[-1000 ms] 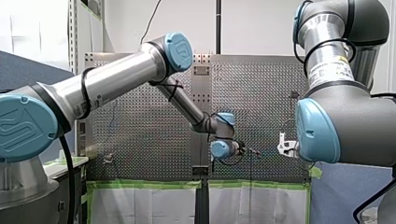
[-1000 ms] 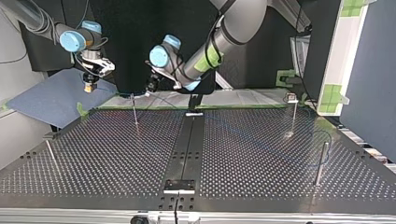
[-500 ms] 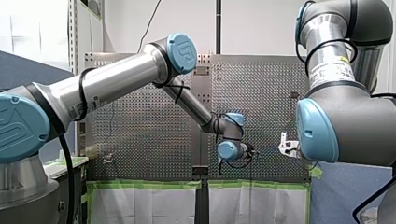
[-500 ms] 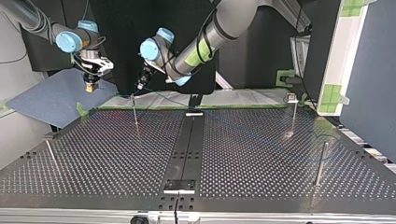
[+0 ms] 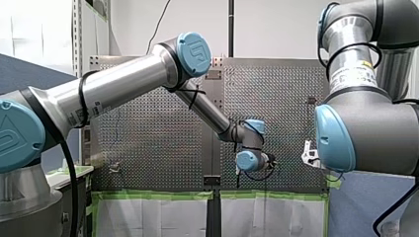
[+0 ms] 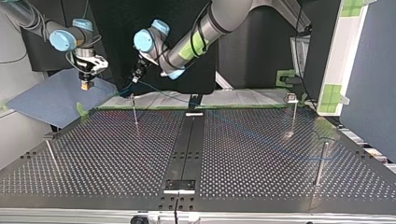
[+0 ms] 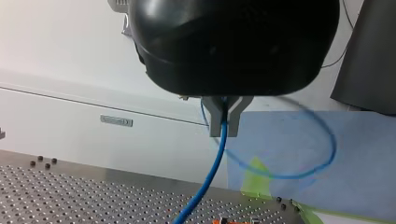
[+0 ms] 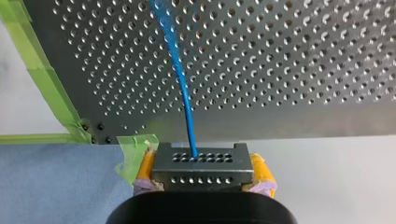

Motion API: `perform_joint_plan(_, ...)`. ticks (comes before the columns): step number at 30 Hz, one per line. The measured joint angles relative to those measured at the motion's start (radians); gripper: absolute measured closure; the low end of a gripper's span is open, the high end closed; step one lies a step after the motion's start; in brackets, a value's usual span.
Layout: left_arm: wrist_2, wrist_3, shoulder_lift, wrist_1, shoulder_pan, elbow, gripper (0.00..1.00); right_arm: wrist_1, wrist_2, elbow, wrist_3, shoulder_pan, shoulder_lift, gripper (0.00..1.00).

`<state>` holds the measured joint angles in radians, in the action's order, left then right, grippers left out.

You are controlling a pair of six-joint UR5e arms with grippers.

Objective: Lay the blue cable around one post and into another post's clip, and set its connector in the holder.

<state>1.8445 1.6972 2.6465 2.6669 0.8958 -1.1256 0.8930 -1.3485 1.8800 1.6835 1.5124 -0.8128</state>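
So, at this frame your left gripper (image 7: 223, 122) had its metal fingers (image 7: 215, 123) pinched tight on the blue cable (image 7: 215, 161), mid-span rather than at an end. Top view put it at 12 o'clock of the nearest post (image 6: 134, 111), above its tip – I'd read that as steering the run so it could go round that post. From the pinch the cable dropped toward the perforated table (image 6: 261, 154) and trailed off faintly to 4 o'clock; too faint to tell whether it was round anything out there. Your right gripper (image 8: 203, 169) was clamped on the connector (image 8: 203, 161), yellow pads (image 8: 145, 168) on both flanks, cable leaving it straight ahead over the table corner. It hung off the table above the blue mat (image 6: 44, 100), at 10 o'clock of that same post. Probably parked there to keep the end taut and clear while left did the routing. Connector wasn't in any holder yet. Blurred slack of the cable looped beside the left fingers – snag risk, I'd say
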Motion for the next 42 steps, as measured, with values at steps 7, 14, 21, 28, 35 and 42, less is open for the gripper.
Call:
perform_joint_plan(7,0.022,0.002,0.004,-0.004,0.006,0.0,0.99,0.041,0.028,-0.002,0.043,-0.018,0.007,0.83)
perform_joint_plan(14,0.042,0.002,0.004,-0.002,-0.001,0.0,0.99,0.053,0.039,-0.003,0.072,-0.034,0.008,0.83)
perform_joint_plan(21,0.041,0.002,0.005,-0.009,-0.013,-0.003,0.99,0.062,0.054,-0.002,0.098,-0.045,0.008,0.83)
perform_joint_plan(28,0.038,0.002,0.005,-0.022,-0.037,-0.017,0.99,0.07,0.057,-0.003,0.158,-0.073,0.011,0.83)
perform_joint_plan(35,0.025,0.002,0.005,-0.034,-0.066,-0.026,0.99,0.087,0.058,-0.003,0.199,-0.093,0.011,0.83)
perform_joint_plan(42,0.014,0.002,0.005,-0.04,-0.076,-0.035,0.99,0.099,0.073,-0.002,0.194,-0.092,0.012,0.83)
